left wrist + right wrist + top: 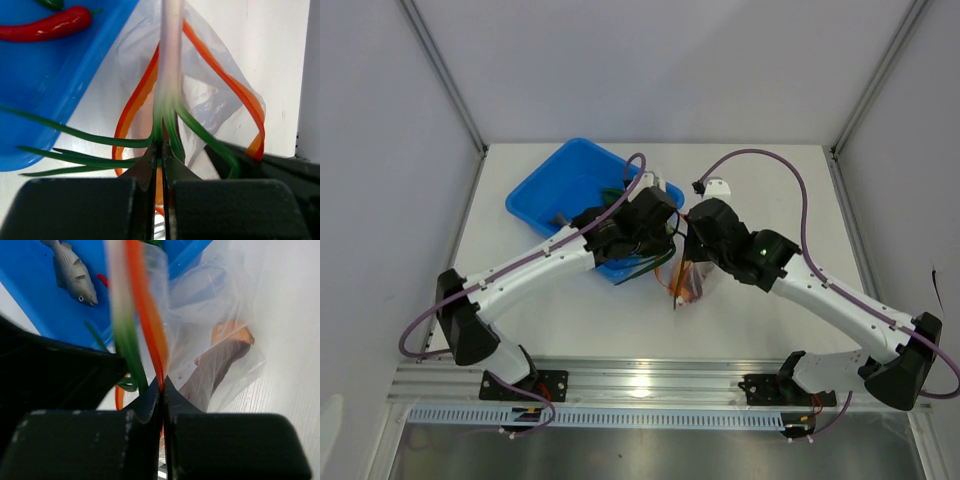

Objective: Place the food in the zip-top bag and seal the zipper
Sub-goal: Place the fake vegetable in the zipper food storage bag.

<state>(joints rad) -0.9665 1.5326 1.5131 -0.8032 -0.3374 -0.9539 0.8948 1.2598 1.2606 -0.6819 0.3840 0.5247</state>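
The left gripper (161,150) pinches tight on the green onion (170,60) where its leaves fan out, white stem pointing ahead of the jaws over the gaping mouth of the bag (215,90). The right gripper (162,385) clamps the orange zipper (145,305), and a slice (220,355) sits inside just beyond its jaws.

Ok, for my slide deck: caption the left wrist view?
Left tool shut on the green onion at the open zip-top bag; red chili in the blue tray.
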